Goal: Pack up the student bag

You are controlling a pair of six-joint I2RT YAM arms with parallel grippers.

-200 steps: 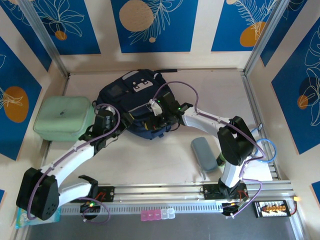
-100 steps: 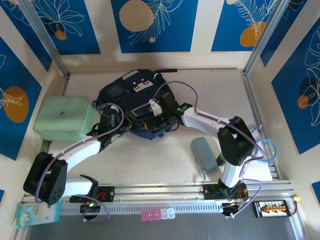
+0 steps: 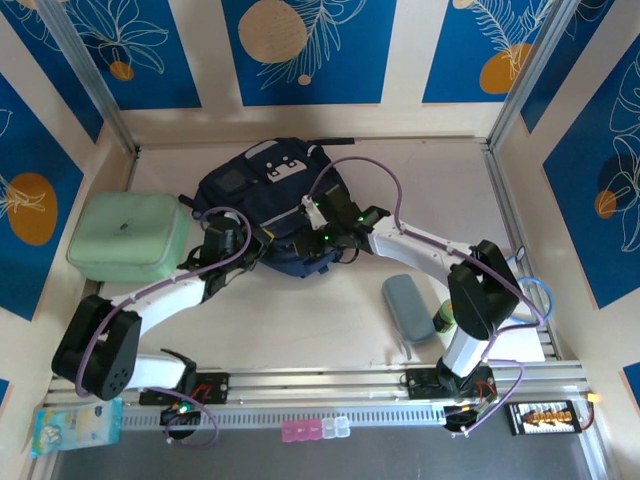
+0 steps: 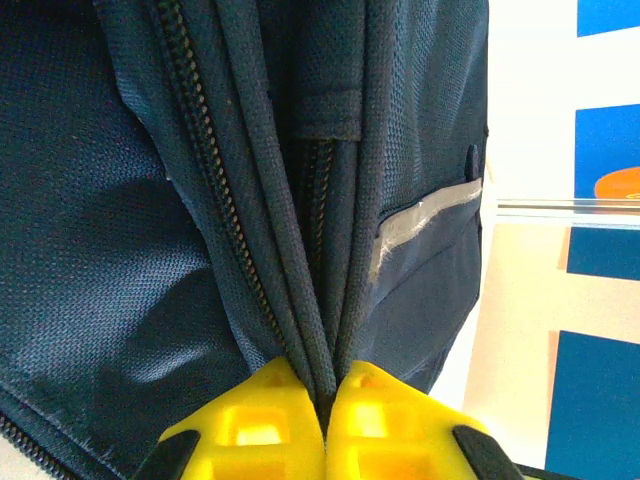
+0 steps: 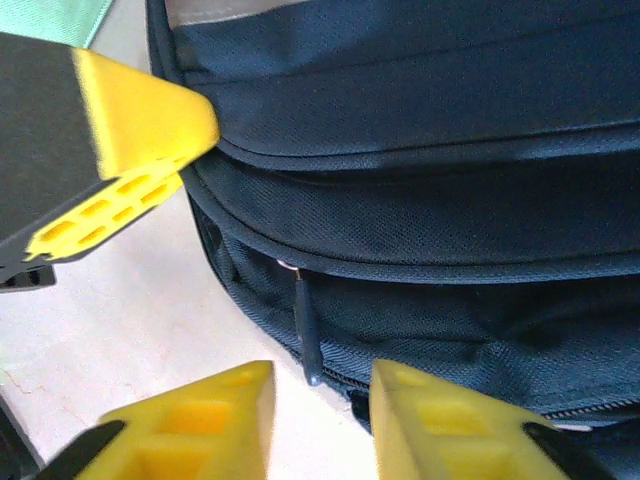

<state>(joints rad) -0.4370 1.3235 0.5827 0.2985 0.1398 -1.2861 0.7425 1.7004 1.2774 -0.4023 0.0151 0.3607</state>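
Since a second ago the left arm has slid rightward toward the near edge of the student bag (image 3: 250, 185), a large dark navy fabric backpack with black straps and white tag patches. The bag lies at the back middle of the pale wooden table (image 3: 300, 320). The left claw (image 4: 325, 405) is pinched fully together on a fold of the bag's fabric beside a zip line, its yellow fingers (image 4: 255, 425) meeting with cloth between them. The right claw (image 5: 320, 405) stands partly parted and grips nothing; a dark zip pull (image 5: 305, 345) hangs just above its gap. Both claws sit close together at the bag's near edge. A mint-green rounded case (image 3: 125, 235) lies just left of the bag, against the left wall. A small grey-blue pencil pouch (image 3: 408, 308) lies well apart at the right front. Open tabletop runs between the bag's near edge and the arm bases.
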